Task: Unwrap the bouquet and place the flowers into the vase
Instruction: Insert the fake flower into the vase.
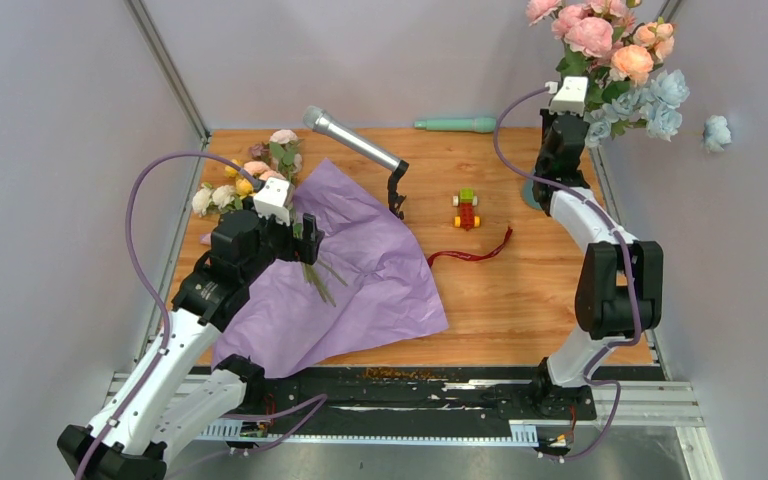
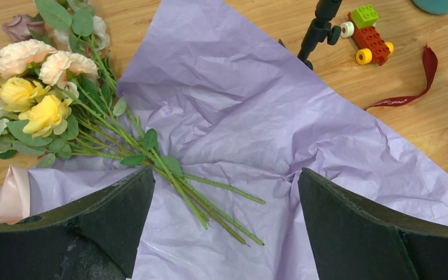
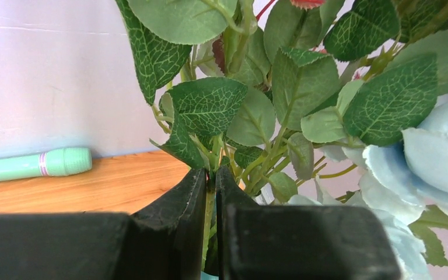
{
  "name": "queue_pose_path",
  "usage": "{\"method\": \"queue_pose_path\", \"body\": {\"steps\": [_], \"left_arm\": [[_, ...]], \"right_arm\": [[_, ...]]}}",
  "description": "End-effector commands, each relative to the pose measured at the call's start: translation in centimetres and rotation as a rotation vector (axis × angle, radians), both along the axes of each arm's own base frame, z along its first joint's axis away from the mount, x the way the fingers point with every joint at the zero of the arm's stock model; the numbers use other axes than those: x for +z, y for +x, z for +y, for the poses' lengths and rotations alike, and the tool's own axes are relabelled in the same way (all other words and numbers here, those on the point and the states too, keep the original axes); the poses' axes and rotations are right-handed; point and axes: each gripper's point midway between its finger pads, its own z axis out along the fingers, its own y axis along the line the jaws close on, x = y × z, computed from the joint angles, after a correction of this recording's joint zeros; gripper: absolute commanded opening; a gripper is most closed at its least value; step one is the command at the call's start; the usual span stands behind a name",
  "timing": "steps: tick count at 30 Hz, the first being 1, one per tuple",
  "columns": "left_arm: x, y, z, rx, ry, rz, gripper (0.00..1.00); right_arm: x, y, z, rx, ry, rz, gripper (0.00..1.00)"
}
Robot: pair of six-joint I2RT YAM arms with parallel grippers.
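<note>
Hovering with left tool (image 2: 226, 175) spread wide over flowers (image 2: 52, 87) on opened paper (image 2: 239, 105) by the left edge of the counter (image 1: 520, 290), pinching a stem (image 3: 210, 201) with right tool (image 3: 211, 181) above the vase (image 1: 530, 197), far right corner.

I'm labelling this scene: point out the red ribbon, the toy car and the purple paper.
red ribbon (image 2: 429, 64): left wrist view, wide upper part.
toy car (image 1: 467, 212): top view, red body.
purple paper (image 2: 239, 116): left wrist view, bare middle.

**Wooden table** (image 1: 520, 300). Crumpled paper (image 2: 256, 116) spreads beneath and between the left gripper's (image 2: 224, 178) jaws. Flowers (image 2: 46, 87) lie ahead-left of them, with stems on the paper. Ahead-right are the mic stand (image 2: 318, 29), toy (image 2: 370, 35), ribbon (image 2: 411, 96) and vase (image 2: 437, 4). A rod (image 3: 35, 164) lies left of the right gripper's (image 3: 211, 178) jaws.
</note>
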Motion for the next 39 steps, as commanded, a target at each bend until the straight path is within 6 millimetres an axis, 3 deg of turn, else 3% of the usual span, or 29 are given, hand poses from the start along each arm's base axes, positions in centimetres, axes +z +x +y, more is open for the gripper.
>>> {"method": "queue_pose_path", "body": {"steps": [1, 3, 8, 25, 39], "left_arm": [[0.6, 0.0, -0.1, -0.007, -0.010, -0.024, 1.00], [0.6, 0.0, 0.0, -0.007, -0.010, -0.023, 1.00], [0.6, 0.0, -0.1, -0.007, -0.011, -0.023, 1.00], [0.9, -0.2, -0.1, -0.010, -0.023, -0.029, 1.00], [1.0, -0.4, 0.2, 0.000, -0.026, -0.038, 1.00]], "right_arm": [[-0.9, 0.1, -0.5, -0.027, 0.031, -0.012, 0.00], [-1.3, 0.1, -0.5, -0.029, 0.033, -0.004, 0.00], [-1.5, -0.1, -0.6, -0.033, 0.031, 0.007, 0.16], [-0.5, -1.7, 0.2, 0.010, 0.087, -0.009, 0.48], [-0.4, -5.1, 1.0, 0.045, 0.196, -0.042, 0.72]]}}
